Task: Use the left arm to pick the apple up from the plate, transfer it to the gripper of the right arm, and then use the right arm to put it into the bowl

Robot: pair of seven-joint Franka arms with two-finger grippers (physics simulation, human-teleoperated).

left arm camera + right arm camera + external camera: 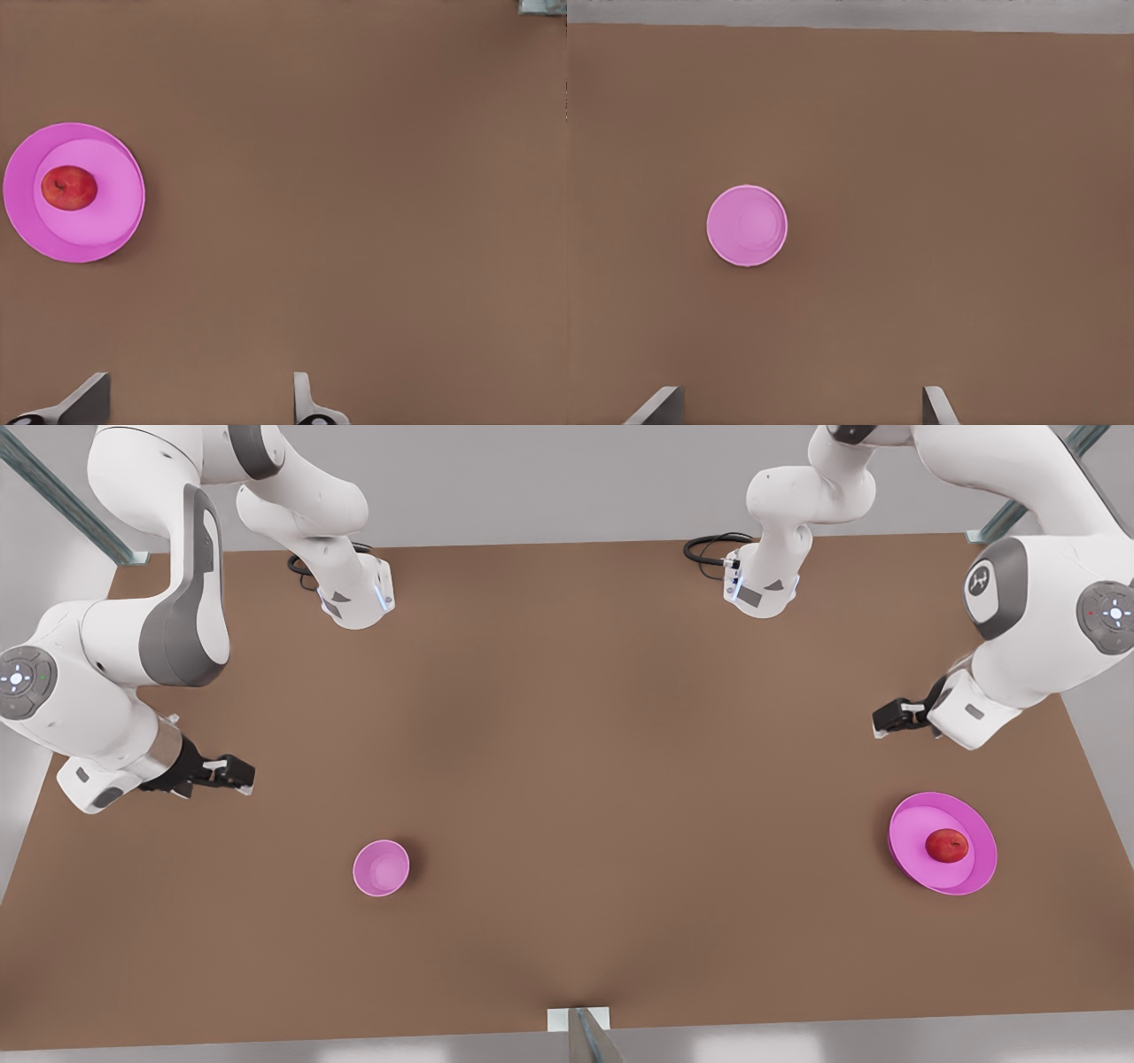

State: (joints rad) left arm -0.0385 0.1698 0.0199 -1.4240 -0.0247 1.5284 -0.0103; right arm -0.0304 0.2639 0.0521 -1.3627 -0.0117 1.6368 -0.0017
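Counter [567, 779]: brown, flat, matte, spanning nearly the whole front view.
Cables [709, 549]: black loops lying on the counter's far edge.
Frame struts [62, 500]: slanted metal bars at the far corners.
Bracket [580, 1020]: pale, possibly a clamp, at the near edge.

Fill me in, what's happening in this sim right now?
Nothing is grasped yet. The apple sits on the pink plate at the front view's right, with the left gripper open above the table near it. The empty pink bowl stands at the front view's left, and the right gripper waits open near it.
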